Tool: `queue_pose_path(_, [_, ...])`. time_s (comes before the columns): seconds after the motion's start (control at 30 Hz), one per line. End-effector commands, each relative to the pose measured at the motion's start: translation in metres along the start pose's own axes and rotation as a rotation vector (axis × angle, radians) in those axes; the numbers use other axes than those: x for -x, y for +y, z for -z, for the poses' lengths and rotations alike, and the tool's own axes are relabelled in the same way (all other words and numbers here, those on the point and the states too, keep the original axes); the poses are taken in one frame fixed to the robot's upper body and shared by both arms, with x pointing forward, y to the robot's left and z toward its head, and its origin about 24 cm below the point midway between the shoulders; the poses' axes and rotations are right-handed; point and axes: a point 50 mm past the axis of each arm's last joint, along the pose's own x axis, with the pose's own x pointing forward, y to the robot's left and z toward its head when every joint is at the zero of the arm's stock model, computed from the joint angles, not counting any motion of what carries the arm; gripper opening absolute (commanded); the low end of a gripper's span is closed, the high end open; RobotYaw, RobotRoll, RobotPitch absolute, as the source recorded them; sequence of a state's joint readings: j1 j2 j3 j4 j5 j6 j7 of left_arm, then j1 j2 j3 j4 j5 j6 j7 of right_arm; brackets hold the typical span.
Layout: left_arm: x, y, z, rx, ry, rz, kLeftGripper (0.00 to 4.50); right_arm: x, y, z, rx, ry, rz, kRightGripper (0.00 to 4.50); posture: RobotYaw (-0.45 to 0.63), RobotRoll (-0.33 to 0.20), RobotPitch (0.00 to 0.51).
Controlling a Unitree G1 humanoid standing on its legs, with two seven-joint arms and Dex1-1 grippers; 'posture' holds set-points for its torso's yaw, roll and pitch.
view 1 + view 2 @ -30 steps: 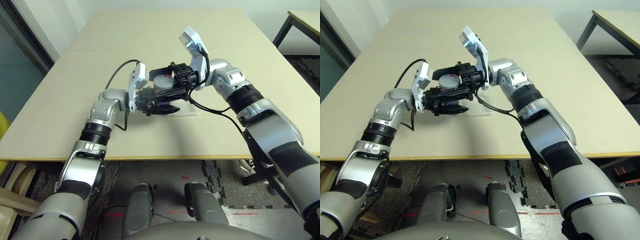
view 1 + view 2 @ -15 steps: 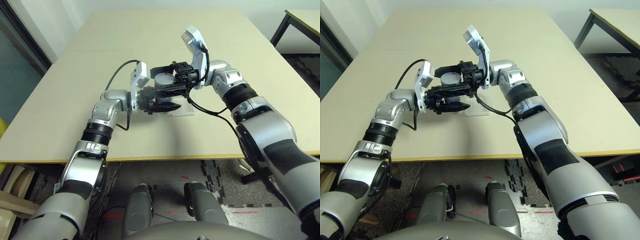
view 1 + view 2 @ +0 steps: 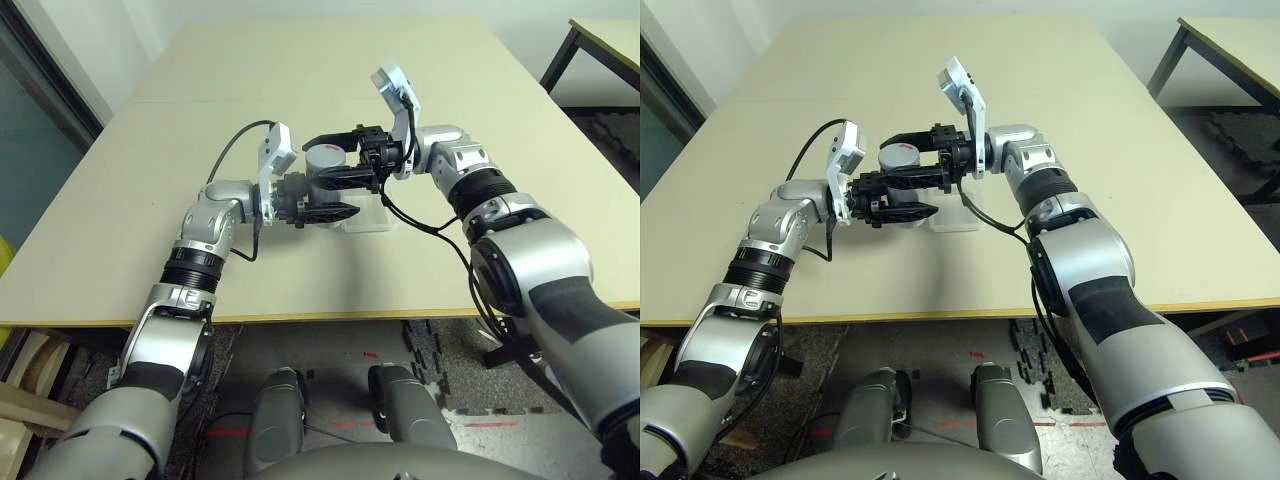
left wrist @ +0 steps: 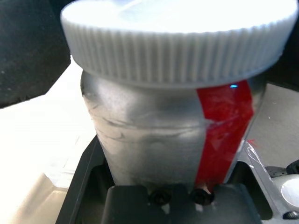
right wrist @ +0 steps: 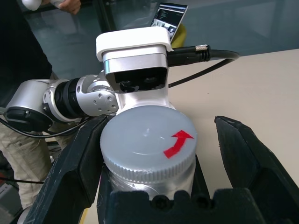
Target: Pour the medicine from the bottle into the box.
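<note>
You are holding the bottle [image 3: 322,170] upright in the left claw [image 3: 318,205], which is clenched around its silver body just below the cap [image 5: 148,137], while the right claw [image 3: 335,160] is reaching in from the opposite side with its two black fingers [image 5: 70,175] spread wide on either side of that cap. One finger is sitting close against the ribbed rim and the other is standing well apart from it, so nothing is gripping the cap yet (the red arrow on top is facing the right wrist camera). The box [image 3: 372,217] is lying on the desk [image 3: 300,70] just beyond and below the left claw, partly hidden behind the bottle and the fingers. No medicine is showing anywhere, and the bottle is capped, so pouring is not yet possible. The risk, as you are closing the right claw, is the uneven gap: the near finger could be pushing the cap sideways before the far one arrives, tilting the bottle in the left claw or twisting it loose. If the left claw is not holding firmly enough, turning the cap could simply be spinning the whole bottle. A cap coming off with a jerk so close above the box could be scattering pellets across the desk. A person is standing beyond the desk, visible in the right wrist view.
</note>
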State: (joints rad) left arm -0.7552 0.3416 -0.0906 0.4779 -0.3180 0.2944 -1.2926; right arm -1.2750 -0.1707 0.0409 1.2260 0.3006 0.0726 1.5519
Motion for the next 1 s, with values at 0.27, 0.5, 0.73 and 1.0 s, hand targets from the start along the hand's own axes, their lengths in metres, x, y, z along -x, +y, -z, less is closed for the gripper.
queue_pose_path(0.27, [-0.001, 0.000, 0.002, -0.004, -0.001, 0.002, 2.83, 0.001, -0.002, -0.006, -0.019, -0.026, 0.033, 4.50, -0.11, 0.000, 0.077])
queue_pose_path(0.5, [0.001, 0.001, 0.000, -0.011, -0.006, -0.002, 2.83, 0.010, -0.005, -0.002, -0.013, 0.008, 0.104, 4.50, -0.10, 0.000, 0.072])
queue_pose_path(0.73, [0.003, 0.001, -0.002, -0.012, -0.010, -0.011, 2.83, 0.028, -0.009, 0.000, -0.013, 0.029, 0.203, 4.50, -0.09, 0.000, 0.068])
queue_pose_path(1.0, [0.004, 0.002, -0.001, -0.009, -0.013, -0.021, 2.83, 0.056, -0.010, 0.000, -0.028, 0.035, 0.306, 4.50, -0.09, 0.000, 0.063])
